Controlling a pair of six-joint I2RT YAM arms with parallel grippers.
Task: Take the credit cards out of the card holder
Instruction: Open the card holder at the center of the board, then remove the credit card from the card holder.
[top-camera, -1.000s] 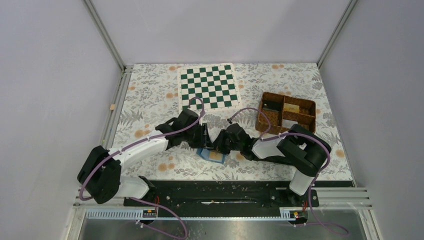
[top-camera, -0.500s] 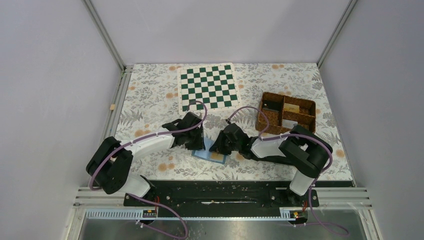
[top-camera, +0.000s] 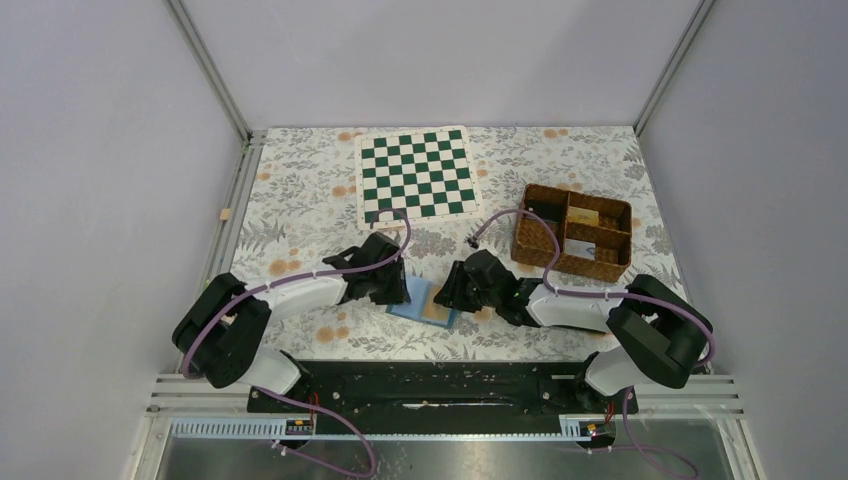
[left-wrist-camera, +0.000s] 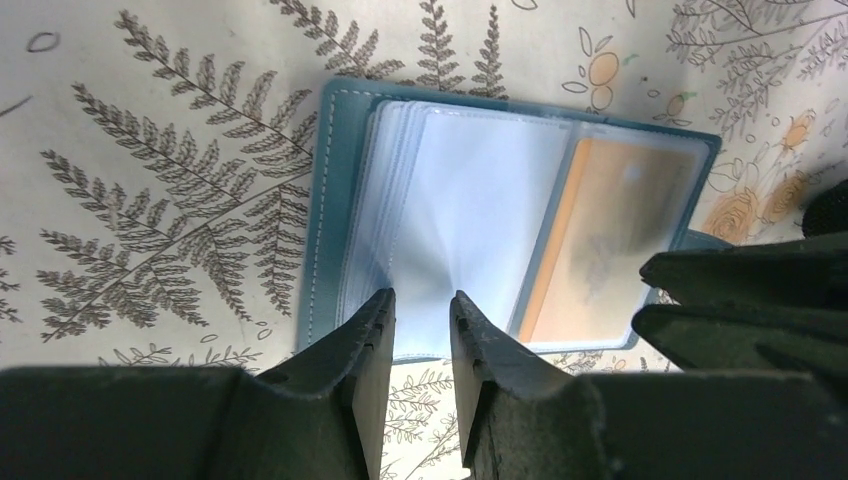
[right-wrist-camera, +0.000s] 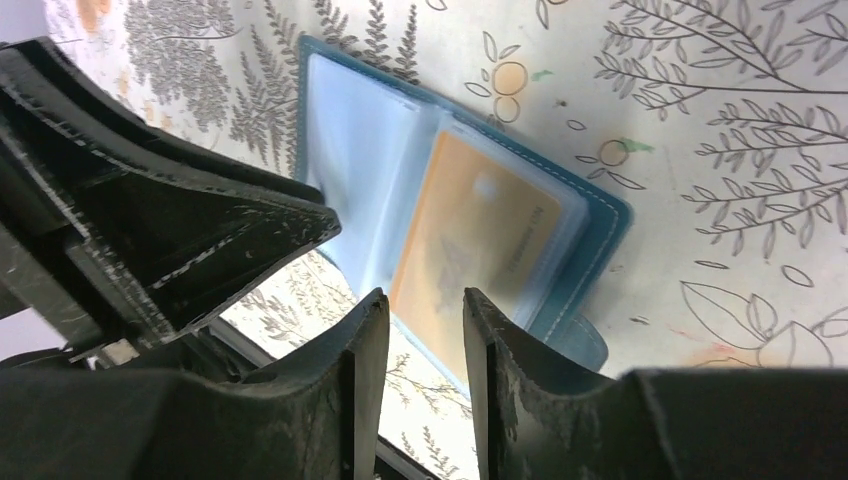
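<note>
The blue card holder (top-camera: 408, 303) lies open on the floral table, between my two grippers. Its light blue pocket leaves show in the left wrist view (left-wrist-camera: 480, 200). A tan-gold credit card (left-wrist-camera: 610, 235) sits inside the right leaf's pocket; it also shows in the top view (top-camera: 436, 312) and the right wrist view (right-wrist-camera: 470, 245). My left gripper (left-wrist-camera: 420, 297) is narrowly open and empty at the holder's near edge, over the left leaf. My right gripper (right-wrist-camera: 425, 295) is narrowly open and empty, just over the card's near edge. The two grippers are close together.
A green-and-white chequered board (top-camera: 417, 172) lies at the back. A brown wicker basket (top-camera: 528, 232) with compartments stands at the right, holding small items. A small tan block (top-camera: 226, 213) lies by the left rail. The table's front rail runs in front of the holder.
The holder's left leaf has come down and the holder now lies open and flat. The right arm's elbow has swung out to the right and lower. Both grippers stay at the holder.
</note>
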